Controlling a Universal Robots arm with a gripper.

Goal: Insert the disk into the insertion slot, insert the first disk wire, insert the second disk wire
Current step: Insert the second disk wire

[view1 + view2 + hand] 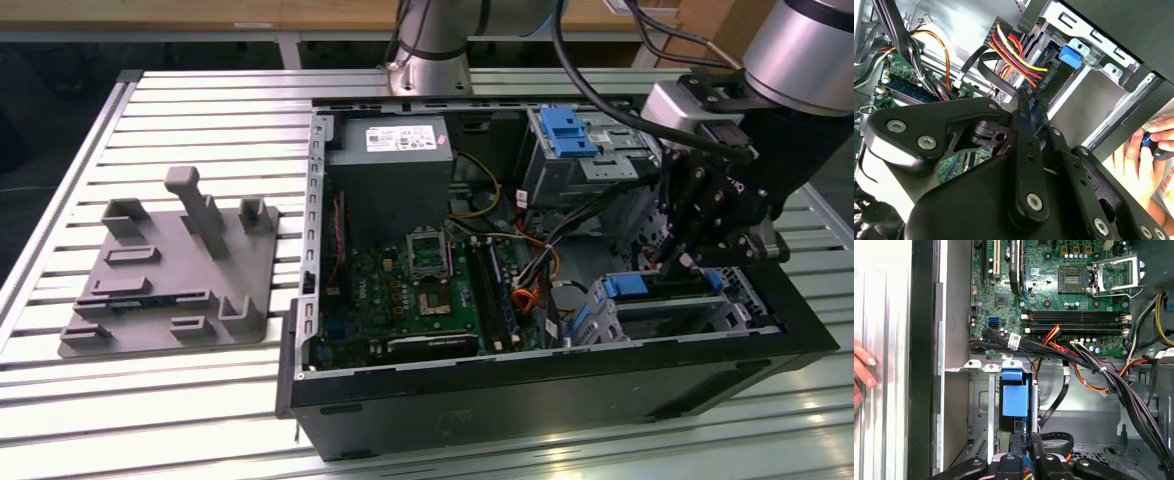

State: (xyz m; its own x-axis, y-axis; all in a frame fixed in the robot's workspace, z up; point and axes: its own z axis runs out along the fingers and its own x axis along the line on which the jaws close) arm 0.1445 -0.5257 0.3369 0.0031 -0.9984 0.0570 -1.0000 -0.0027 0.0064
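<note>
The arm (801, 50) comprises silver-grey cylindrical links with black cables routed along them. The hand (1026, 107) is matte black, built from flat pivoting linkage bars joined by round silver screw heads, on a bulky black wrist housing.

so the silver-jointed robot arm (801, 45) reaches down from the exterior view's upper right with its black linkage gripper (694, 262) pointing into the open black computer case (534, 395), and its fingers (1026, 442) are pressed close together on a black cable connector.
</note>
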